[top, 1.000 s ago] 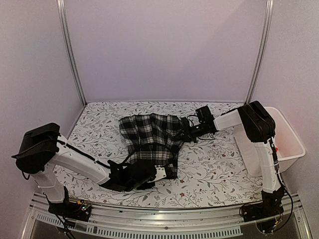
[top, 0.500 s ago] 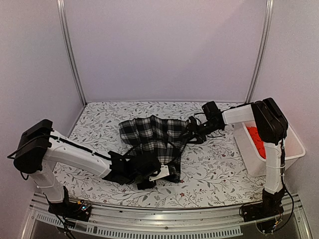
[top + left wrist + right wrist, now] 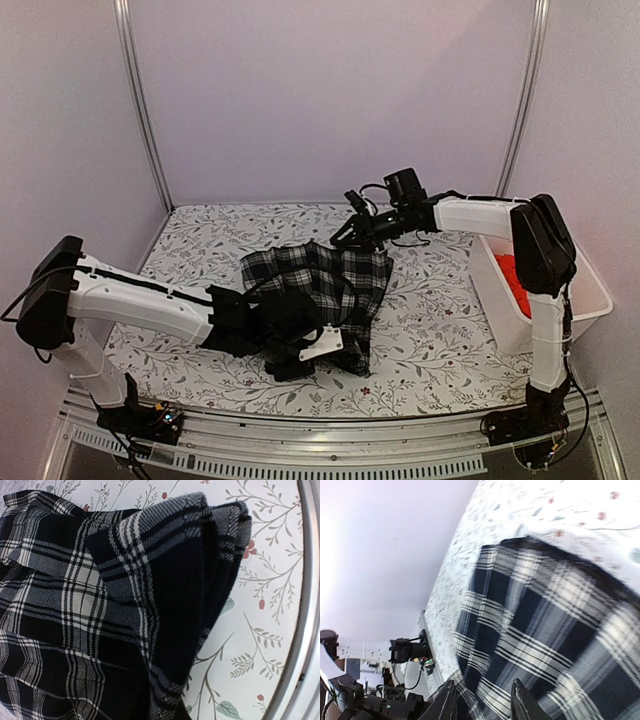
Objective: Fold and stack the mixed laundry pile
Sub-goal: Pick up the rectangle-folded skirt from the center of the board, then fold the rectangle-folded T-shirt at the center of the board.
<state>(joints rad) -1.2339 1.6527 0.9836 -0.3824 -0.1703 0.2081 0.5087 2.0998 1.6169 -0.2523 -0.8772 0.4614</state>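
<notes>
The right gripper [image 3: 345, 232] has lifted off the plaid garment [image 3: 320, 285] and hangs just past its far edge, fingers apart and empty. The left gripper [image 3: 300, 345] has slid rightward, clamped together on the near hem. The red shirt [image 3: 510, 278] sits in the basket [image 3: 590, 262], well right of both, at the bench [image 3: 200, 250] edge.

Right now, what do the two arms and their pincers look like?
The left arm and right arm both have white shells over the links and bulky black joints. Thin black cables loop at the right wrist. The right pincer is black with two dark fingers. The left pincer is black with a white side plate.
</notes>
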